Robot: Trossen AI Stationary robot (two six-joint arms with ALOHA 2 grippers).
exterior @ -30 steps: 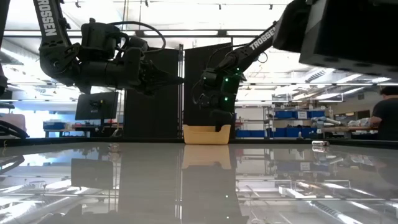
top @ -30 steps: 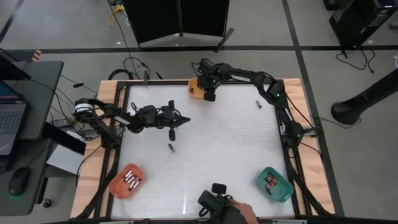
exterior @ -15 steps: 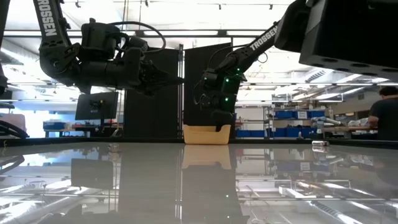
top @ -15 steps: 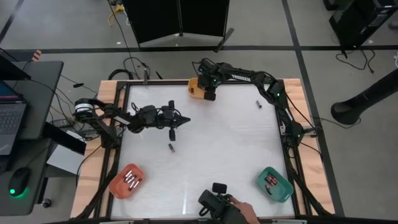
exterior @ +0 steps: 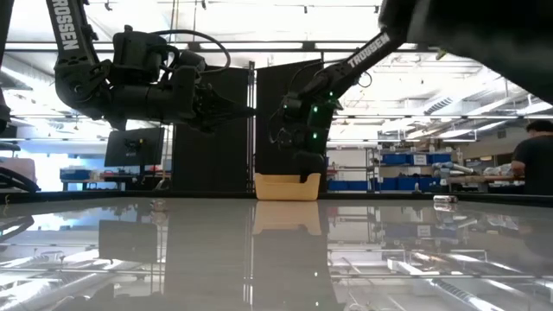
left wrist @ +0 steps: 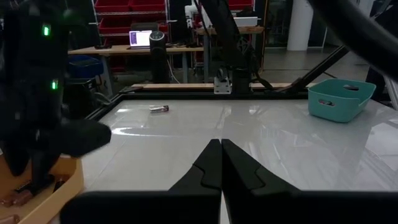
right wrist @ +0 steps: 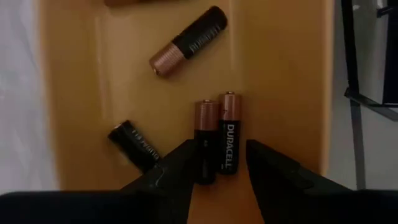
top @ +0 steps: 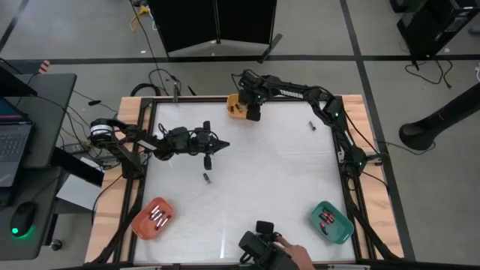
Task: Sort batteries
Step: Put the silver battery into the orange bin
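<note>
My right gripper (right wrist: 214, 168) hangs open over the yellow bin (top: 234, 109) at the table's far edge. Its fingers stand on either side of two copper-topped black batteries (right wrist: 217, 140) lying side by side on the bin floor. Whether a finger touches them, I cannot tell. At least three more cells (right wrist: 188, 40) lie in that bin. My left gripper (left wrist: 221, 146) is shut and held above the table's left half (top: 223, 142). Loose batteries lie on the table, one below it (top: 205, 178) and one near the far right (top: 311, 125).
An orange bin (top: 154, 217) with several cells sits at the near left corner. A teal bin (top: 331, 222) with cells sits at the near right. A person's hand (top: 289, 255) holds a dark device at the near edge. The wide glossy tabletop (top: 262, 172) lies between them.
</note>
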